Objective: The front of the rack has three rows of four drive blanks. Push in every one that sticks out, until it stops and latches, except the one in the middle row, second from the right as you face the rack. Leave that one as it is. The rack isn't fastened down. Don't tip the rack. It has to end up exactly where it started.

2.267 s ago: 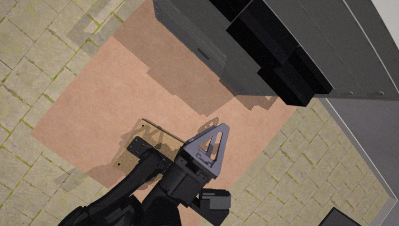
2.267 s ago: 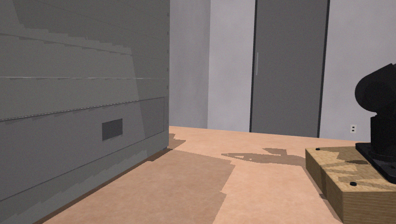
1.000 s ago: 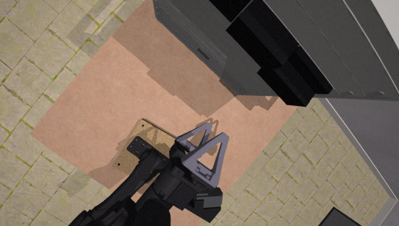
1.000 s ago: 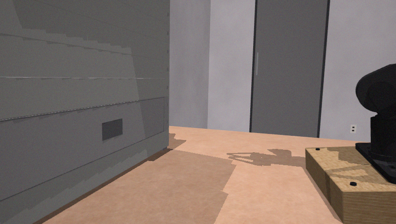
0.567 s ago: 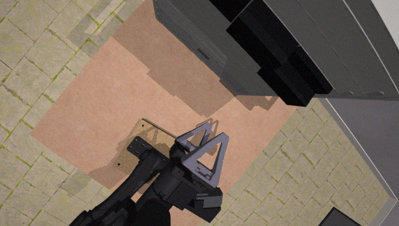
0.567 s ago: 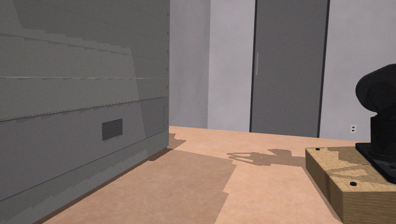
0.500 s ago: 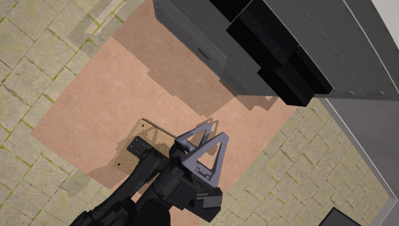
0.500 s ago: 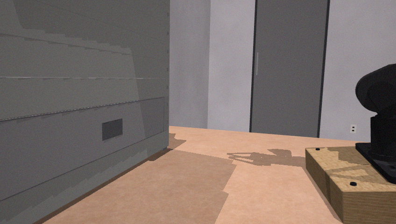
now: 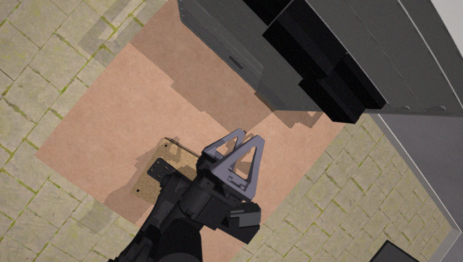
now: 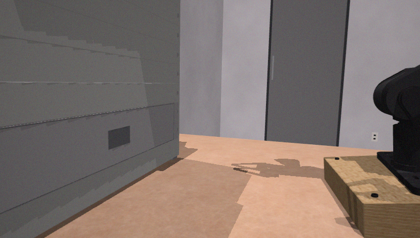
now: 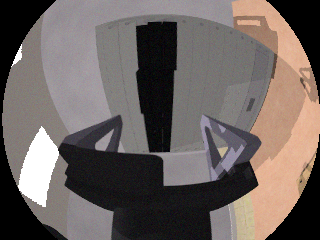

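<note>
The grey rack [image 9: 373,39] [image 10: 73,73] [image 11: 200,60] stands on the far part of a salmon mat [image 9: 113,113] [image 10: 206,200]. Black drive blanks [image 9: 328,97] [image 11: 156,87] show on its front, and several stick out by different lengths, one block [image 9: 292,42] higher up. My gripper [image 9: 250,134] [image 11: 163,135] is open and empty, with grey triangular fingers. It hangs in the air in front of the rack, pointed at the black blanks and well apart from them. The exterior view shows only the lower part of the rack's front, not the gripper.
The arm's base [image 10: 403,117] sits on a wooden block [image 9: 175,155] [image 10: 353,182] on the mat. A grey cabinet door [image 10: 306,70] and walls stand behind. A dark box [image 9: 393,252] lies on the stone floor at the lower right.
</note>
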Controlling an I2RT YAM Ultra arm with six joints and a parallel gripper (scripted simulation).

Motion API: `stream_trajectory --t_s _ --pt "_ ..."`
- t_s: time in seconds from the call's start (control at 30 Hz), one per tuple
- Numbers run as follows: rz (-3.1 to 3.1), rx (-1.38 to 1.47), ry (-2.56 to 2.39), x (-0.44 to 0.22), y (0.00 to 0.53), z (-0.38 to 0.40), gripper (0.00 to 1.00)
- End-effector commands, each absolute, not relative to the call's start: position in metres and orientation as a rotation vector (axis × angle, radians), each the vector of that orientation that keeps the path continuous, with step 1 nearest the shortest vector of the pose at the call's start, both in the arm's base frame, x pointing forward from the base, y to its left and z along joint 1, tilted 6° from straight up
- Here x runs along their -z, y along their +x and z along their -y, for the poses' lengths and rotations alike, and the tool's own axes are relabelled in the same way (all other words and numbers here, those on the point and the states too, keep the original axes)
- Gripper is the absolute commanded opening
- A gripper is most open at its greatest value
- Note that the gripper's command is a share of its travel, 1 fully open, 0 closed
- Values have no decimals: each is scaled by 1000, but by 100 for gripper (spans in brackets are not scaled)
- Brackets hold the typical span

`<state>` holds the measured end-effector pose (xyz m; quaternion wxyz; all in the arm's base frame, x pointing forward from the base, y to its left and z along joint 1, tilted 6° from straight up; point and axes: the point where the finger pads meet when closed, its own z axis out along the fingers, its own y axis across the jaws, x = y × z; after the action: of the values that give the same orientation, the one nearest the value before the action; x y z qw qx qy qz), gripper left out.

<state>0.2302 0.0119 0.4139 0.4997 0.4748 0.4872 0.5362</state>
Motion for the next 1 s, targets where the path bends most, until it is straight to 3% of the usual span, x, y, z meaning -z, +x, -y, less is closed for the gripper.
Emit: stream_trajectory --t_s 0.0,0.33,0.97 --pt "-1115 -1268 1131 -432 243 -11 100" --pt "-1114 -1270 1133 -442 302 -41 100" --pt "-1088 -1280 1125 -451 313 -45 100"
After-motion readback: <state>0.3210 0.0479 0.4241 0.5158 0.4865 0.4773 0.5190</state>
